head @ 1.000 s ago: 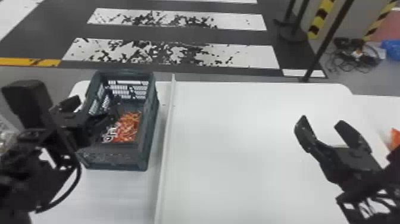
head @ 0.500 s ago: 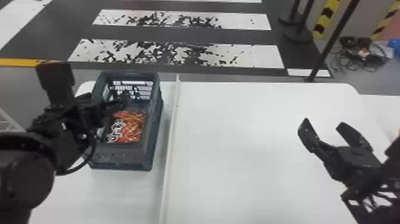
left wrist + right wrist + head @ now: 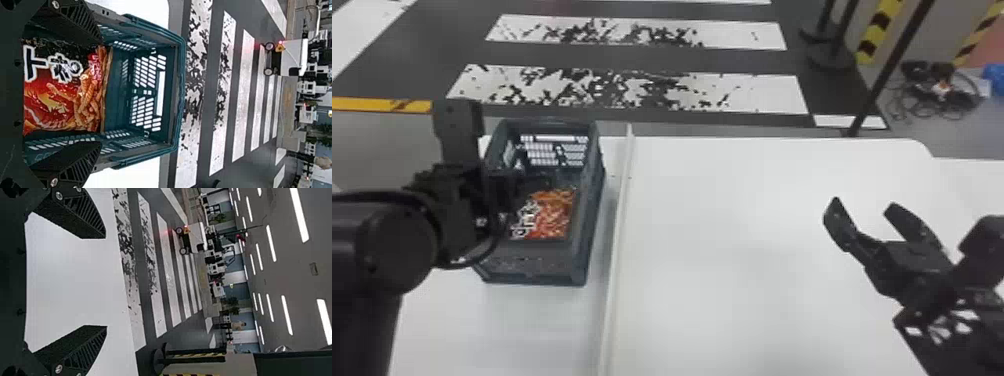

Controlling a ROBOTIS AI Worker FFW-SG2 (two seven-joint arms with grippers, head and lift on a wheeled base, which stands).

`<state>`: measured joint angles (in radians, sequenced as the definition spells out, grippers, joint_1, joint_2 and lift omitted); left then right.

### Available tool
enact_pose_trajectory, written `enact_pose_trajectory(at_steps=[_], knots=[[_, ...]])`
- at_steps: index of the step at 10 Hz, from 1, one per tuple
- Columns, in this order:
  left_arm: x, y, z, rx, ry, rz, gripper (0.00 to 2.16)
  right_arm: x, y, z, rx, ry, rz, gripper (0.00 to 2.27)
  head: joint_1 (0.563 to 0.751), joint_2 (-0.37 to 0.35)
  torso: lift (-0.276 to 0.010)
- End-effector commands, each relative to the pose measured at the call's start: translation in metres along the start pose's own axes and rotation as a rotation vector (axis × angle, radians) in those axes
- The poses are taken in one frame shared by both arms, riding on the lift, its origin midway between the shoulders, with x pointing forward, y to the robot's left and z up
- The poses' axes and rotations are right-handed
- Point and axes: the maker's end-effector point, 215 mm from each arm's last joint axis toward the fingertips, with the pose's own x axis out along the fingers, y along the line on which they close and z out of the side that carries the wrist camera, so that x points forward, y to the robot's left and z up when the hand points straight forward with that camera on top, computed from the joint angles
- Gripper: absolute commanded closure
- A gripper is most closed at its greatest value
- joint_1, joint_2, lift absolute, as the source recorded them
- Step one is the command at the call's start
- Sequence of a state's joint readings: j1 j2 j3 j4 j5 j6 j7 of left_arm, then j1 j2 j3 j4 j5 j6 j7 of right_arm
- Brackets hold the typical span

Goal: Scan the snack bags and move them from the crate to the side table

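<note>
In the head view my left gripper is at the left side of the dark crate, over its interior. A red and black snack bag lies inside the crate. The left wrist view has my left gripper with fingers wide apart, one at either side of the snack bag, inside the teal-looking crate; they do not pinch it. My right gripper is parked over the right part of the white table, and in the right wrist view the right gripper has its fingers spread with nothing between.
A raised white divider runs along the white table, just right of the crate. Beyond the far edge stand black posts at the right, with cables on the floor.
My left arm has moved rightward and forward in the head view, its gripper still at the crate. The head view has shifted slightly. The right gripper keeps its pose.
</note>
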<state>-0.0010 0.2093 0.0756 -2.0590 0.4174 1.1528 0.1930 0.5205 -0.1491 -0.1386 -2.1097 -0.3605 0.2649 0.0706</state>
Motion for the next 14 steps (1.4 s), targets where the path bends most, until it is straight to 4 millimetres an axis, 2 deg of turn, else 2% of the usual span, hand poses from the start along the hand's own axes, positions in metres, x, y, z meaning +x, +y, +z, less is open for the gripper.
enact_pose_trajectory(at_steps=[1, 3, 4, 6, 11, 14], knots=[[0.005, 0.001, 0.001, 0.002, 0.014, 0.008, 0.09, 0.002, -0.001, -0.001, 0.0, 0.001, 0.0, 0.11, 0.695, -0.005, -0.087], [0.012, 0.005, -0.012, 0.008, 0.091, 0.019, 0.09, 0.002, -0.001, -0.001, 0.004, 0.002, 0.003, 0.11, 0.695, -0.003, -0.087], [0.013, 0.007, -0.016, 0.009, 0.109, 0.023, 0.19, 0.003, 0.001, 0.001, 0.007, -0.001, 0.011, 0.11, 0.695, 0.0, -0.087], [0.014, 0.005, -0.03, 0.013, 0.167, 0.02, 0.18, 0.004, 0.003, 0.004, 0.008, -0.005, 0.02, 0.11, 0.695, 0.003, -0.087], [0.033, 0.008, -0.037, 0.011, 0.274, 0.019, 0.18, -0.001, 0.01, 0.007, 0.0, -0.007, 0.043, 0.11, 0.695, 0.007, -0.087], [0.033, 0.008, -0.048, 0.016, 0.357, 0.008, 0.18, 0.0, 0.015, 0.007, -0.007, -0.006, 0.056, 0.11, 0.695, 0.015, -0.087]])
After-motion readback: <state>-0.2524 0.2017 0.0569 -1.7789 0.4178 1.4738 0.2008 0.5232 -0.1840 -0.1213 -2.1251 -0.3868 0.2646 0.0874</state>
